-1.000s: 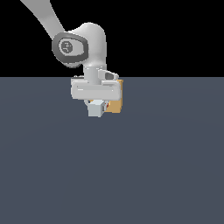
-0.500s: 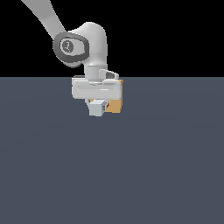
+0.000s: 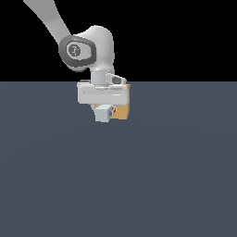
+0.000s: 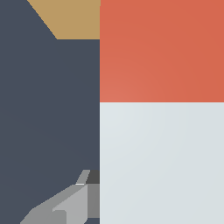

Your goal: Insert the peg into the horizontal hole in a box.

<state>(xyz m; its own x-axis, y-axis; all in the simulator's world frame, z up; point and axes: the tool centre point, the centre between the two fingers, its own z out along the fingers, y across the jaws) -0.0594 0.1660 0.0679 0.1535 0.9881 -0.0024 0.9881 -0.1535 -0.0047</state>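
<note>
Hand (image 3: 102,114): low over the table, hung from the white wrist bar, pointing down; in the exterior view fingers mostly hidden behind a pale block at their tips.
Grip: pinching the peg, judged from the wrist view, where one grey finger (image 4: 72,204) lies flush against the peg's pale side; other finger out of sight.
Peg (image 4: 162,109): fills most of the wrist view, pale grey-white part nearest the finger, orange-red end farther out along the bar; in the exterior view only a small pale end face (image 3: 103,113) shows under the hand, with a tiny red fleck at its edge.
Box (image 3: 121,110): tan, just behind and beside the hand toward the exterior view's right, largely covered by the wrist bar; in the wrist view a tan wedge (image 4: 72,18) sits beyond the peg's orange-red end, to one side of it.
Hole: not visible in either view.
Peg versus box: close together; cannot tell whether the orange-red end touches the box or has entered it.
Table (image 3: 118,185): flat slate-blue surface under the hand and box.
Arm (image 3: 88,46): white, slanting down from the exterior view's upper left to a grey-capped joint above the hand.
</note>
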